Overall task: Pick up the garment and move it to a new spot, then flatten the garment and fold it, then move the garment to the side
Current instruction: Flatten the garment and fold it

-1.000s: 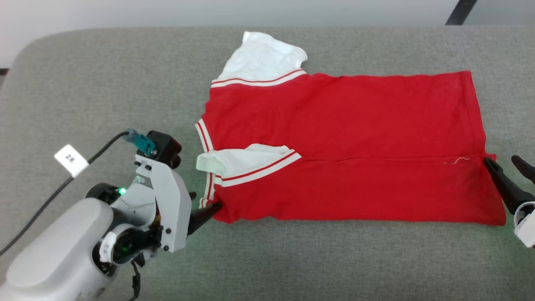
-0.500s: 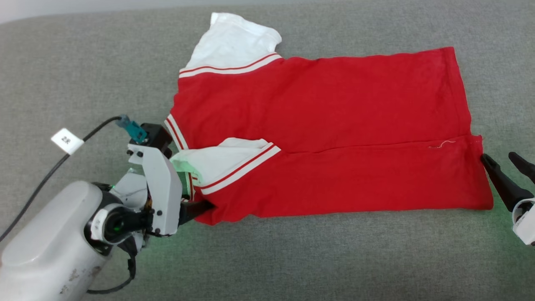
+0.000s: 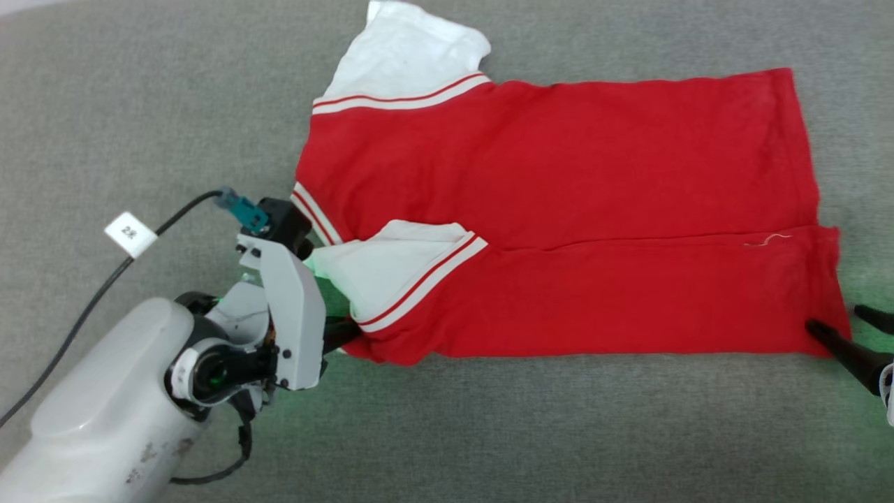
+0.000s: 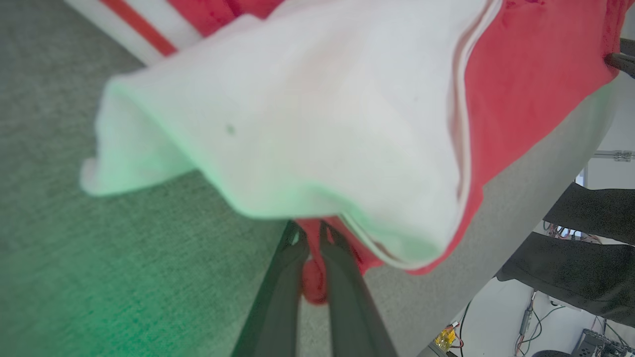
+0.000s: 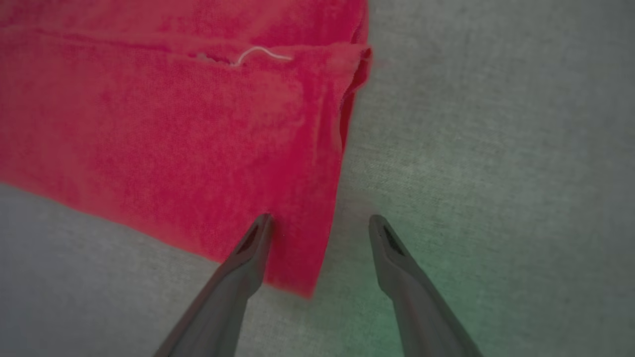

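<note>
Pinching a corner of the garment in the left wrist view, left end effector; right end effector spread.

Bench is covered in grey, fine-woven fabric. Green light is thrown on it in patches at lower left & right of head view. In left wrist view, past the bench edge, pale floor & loose cables are seen, blurred.

Garment flat on grey surface; left gripper pinching corner.
</note>
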